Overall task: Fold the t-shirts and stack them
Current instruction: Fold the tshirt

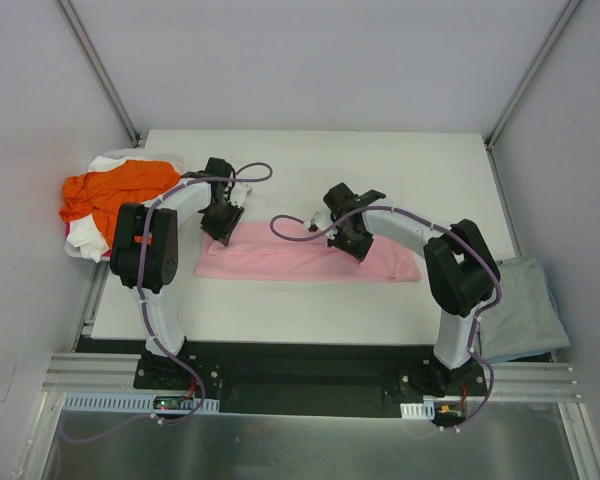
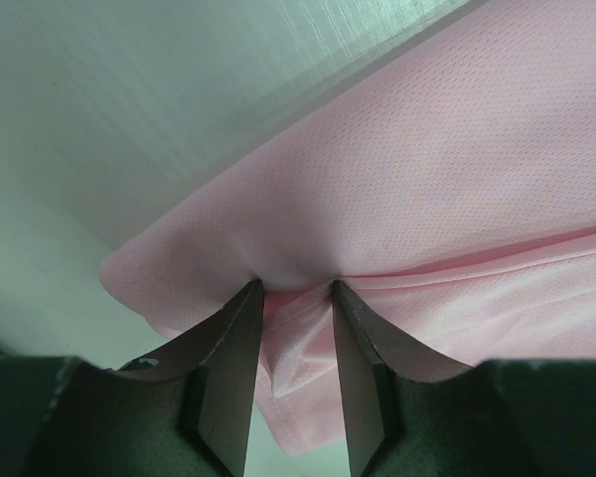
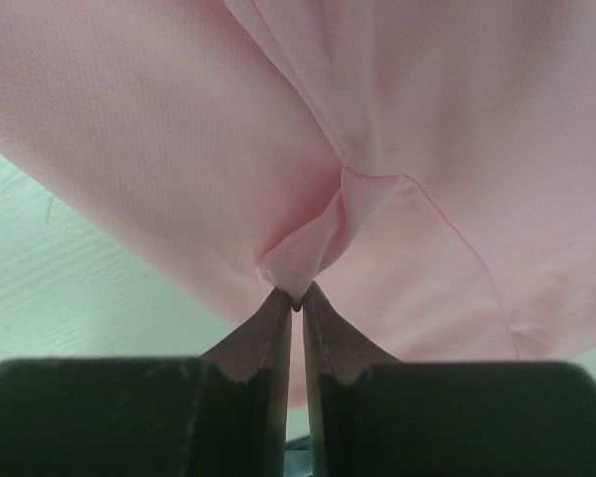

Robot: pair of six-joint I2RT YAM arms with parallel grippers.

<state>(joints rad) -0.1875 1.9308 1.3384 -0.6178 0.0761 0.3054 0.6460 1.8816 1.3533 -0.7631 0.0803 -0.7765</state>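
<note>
The light pink t-shirt (image 1: 300,262) lies folded into a long strip across the middle of the table. My left gripper (image 1: 223,226) is at its far left corner. In the left wrist view (image 2: 296,288) the jaws stand a little apart with a bunched fold of the pink cloth (image 2: 457,179) between them. My right gripper (image 1: 352,240) is on the strip right of its middle, shut on a small pinch of pink cloth (image 3: 308,253) at its fingertips (image 3: 296,296). The orange t-shirt (image 1: 110,192) lies heaped on the white one (image 1: 92,240) at the table's left edge. The grey-blue t-shirt (image 1: 520,310) lies off the table's right side.
The white table (image 1: 380,170) is walled in by white panels on three sides. Purple cables (image 1: 250,175) loop off both arms above the shirt. Metal rails (image 1: 300,375) run along the near edge at the arm bases.
</note>
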